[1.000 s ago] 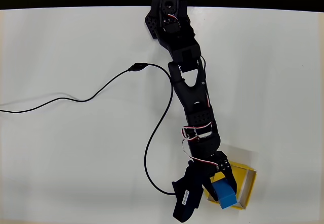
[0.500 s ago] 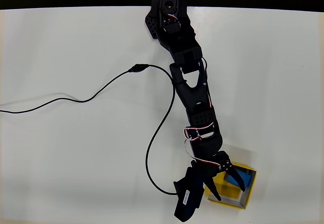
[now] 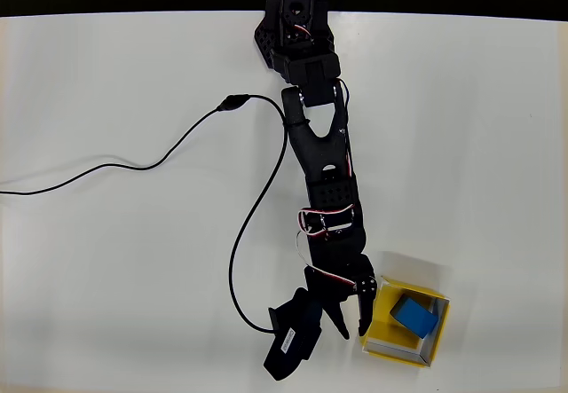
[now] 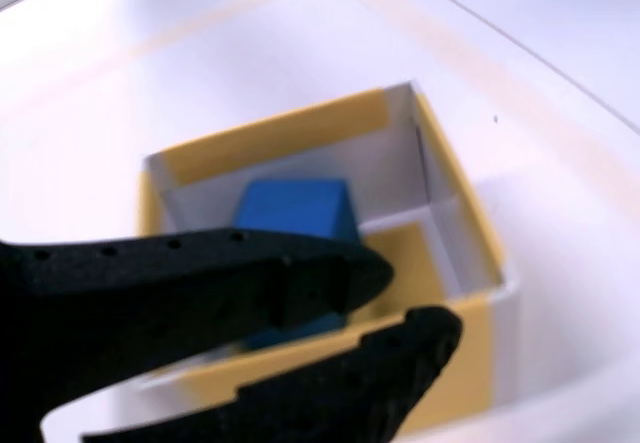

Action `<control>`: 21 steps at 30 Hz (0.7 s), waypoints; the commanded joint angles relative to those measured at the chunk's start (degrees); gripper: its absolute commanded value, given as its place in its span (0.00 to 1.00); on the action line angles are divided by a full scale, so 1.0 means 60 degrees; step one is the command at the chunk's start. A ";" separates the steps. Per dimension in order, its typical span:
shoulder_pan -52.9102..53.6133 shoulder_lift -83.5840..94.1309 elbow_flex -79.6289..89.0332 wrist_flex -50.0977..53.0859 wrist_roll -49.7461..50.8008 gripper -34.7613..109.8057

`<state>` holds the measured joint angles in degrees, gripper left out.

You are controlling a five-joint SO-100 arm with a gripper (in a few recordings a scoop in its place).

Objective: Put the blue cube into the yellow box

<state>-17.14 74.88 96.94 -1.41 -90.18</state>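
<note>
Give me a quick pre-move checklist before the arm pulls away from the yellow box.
1. Blue cube inside the yellow box: ok.
2. Gripper free of the cube, jaws nearly shut: ok.
3. Jaws outside the box, past its left wall in the overhead view: ok.
4. Cube lying flat on the floor: cannot tell; it sits toward the far corner.
5. Black cable away from the box: ok.

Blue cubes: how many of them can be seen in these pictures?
1. The blue cube lies inside the yellow box, apart from the nearly closed gripper. In the wrist view a finger partly covers it.
</note>
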 commanded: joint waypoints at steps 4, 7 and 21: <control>0.0044 0.4834 0.2432 0.0879 -0.0029 0.27; 0.0088 0.6123 0.3662 0.1567 -0.0044 0.26; 0.0073 1.1953 0.9170 0.3691 -0.0835 0.24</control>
<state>-16.96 136.32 148.71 18.90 -93.25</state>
